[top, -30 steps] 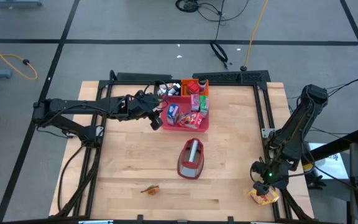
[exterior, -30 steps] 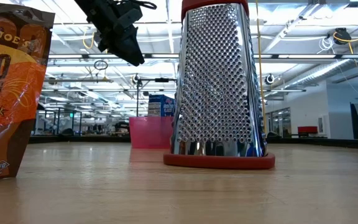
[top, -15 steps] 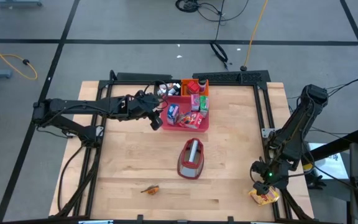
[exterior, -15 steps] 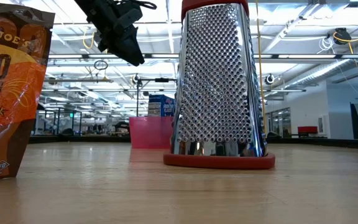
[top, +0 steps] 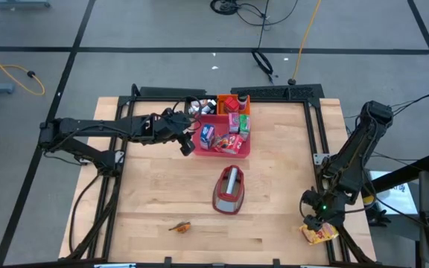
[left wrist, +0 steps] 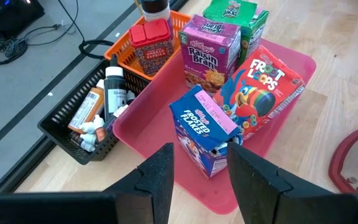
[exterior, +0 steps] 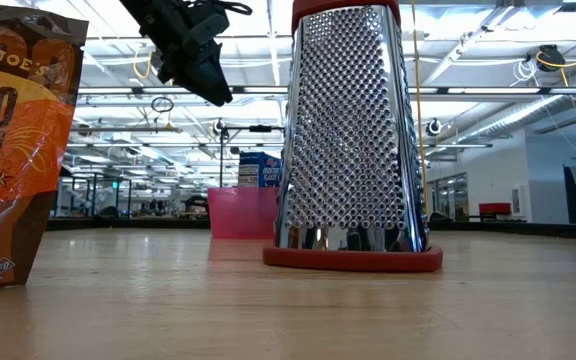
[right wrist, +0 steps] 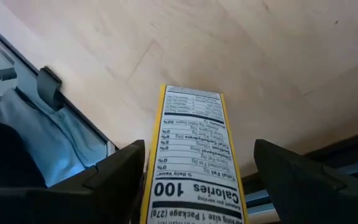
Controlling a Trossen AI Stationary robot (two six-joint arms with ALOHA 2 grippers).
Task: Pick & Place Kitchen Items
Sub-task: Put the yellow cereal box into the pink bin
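While left end effector (left wrist: 197,180) hangs unchanged, spread, empty, right end effector (right wrist: 197,180), spread, shifted slightly over yellow carton (right wrist: 192,155).

R pincer (top: 317,223) shifted slightly over yellow carton (top: 319,234).

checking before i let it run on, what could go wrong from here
The right hand straddles the yellow carton at the table's near right corner; a poor grasp might knock it off the edge. The left hand hovers over the Frosted Flakes carton in the crowded pink tray, so descending may topple its neighbours.
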